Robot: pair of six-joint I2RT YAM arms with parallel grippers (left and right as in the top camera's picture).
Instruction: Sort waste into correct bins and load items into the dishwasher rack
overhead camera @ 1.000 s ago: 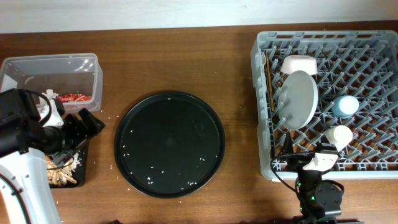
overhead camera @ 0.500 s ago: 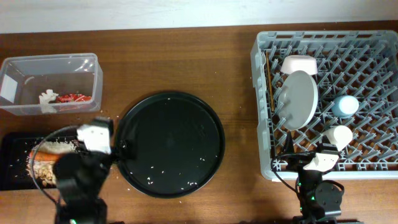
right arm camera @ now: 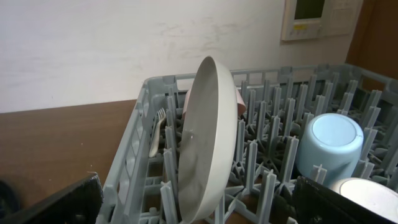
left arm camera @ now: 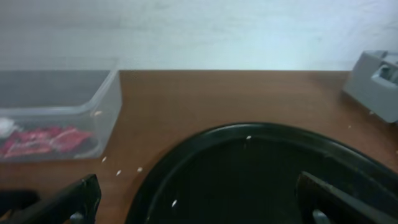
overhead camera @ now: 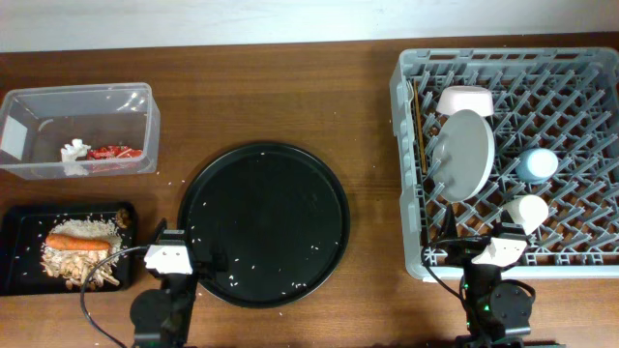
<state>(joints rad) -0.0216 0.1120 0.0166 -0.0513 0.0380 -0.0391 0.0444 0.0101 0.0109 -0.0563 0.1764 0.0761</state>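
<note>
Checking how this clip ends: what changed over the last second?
The left fingers withdrew from over the shallow black tray to the near rim of the round tray, open and empty, uncovering the rice and carrot. The right fingers, rack and clear tub stayed put.

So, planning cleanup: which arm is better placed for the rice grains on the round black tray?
Probably left: the left gripper sits open at the rim of the round black tray; the right gripper faces the rack.
</note>
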